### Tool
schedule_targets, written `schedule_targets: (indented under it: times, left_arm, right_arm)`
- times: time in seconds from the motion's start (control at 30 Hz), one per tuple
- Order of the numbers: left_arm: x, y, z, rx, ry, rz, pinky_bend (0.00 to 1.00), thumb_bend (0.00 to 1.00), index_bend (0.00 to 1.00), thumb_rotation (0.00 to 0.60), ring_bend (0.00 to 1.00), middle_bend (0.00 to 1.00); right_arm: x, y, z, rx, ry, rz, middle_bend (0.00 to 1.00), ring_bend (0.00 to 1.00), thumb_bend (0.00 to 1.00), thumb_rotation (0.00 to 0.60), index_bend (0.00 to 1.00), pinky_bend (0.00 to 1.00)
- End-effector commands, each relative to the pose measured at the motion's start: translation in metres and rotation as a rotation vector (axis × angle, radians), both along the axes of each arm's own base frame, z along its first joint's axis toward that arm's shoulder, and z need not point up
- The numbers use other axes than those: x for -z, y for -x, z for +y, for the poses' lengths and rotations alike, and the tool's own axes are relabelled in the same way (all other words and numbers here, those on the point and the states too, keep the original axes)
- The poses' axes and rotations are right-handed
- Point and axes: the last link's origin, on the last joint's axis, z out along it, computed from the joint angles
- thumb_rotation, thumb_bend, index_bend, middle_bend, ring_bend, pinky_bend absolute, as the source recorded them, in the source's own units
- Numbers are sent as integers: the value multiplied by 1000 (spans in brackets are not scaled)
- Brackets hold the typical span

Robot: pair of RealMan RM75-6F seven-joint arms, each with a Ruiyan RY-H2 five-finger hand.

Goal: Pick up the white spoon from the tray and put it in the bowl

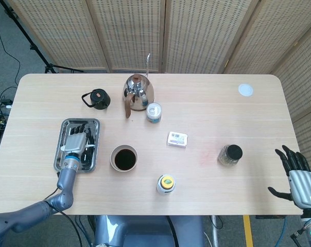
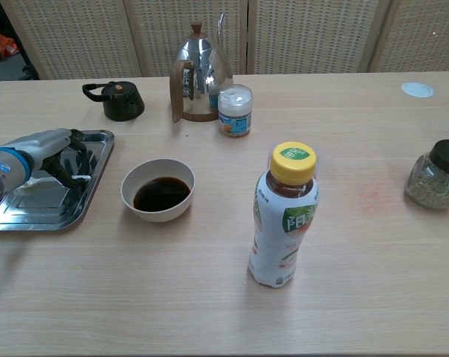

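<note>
Fingers of the left hand curl down over the white spoon in the tray — grasp uncertain; lifting and the bowl remain.

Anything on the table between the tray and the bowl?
No. In the head view, only bare table separates the tray from the bowl; the chest view shows the same.

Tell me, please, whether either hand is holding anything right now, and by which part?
Cannot be told: the left hand covers the white spoon in the metal tray. The right hand holds nothing.
</note>
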Motion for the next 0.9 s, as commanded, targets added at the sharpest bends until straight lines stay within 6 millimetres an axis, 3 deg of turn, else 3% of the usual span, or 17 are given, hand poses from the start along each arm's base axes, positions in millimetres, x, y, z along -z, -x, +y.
schedule_targets:
  times: [0.03,0.9]
  left_arm:
    - [2,0,0,0,3,3,0,367,539,600,0,0]
    - [-3,5,-1,-10,-15,8,0,411,597,600,0,0]
  right_arm:
    - [-1,0,0,0,2,-2,0,0,0,600,37,0]
    - [-1,0,-1,-2,-2,-15,0,0,0,600,37,0]
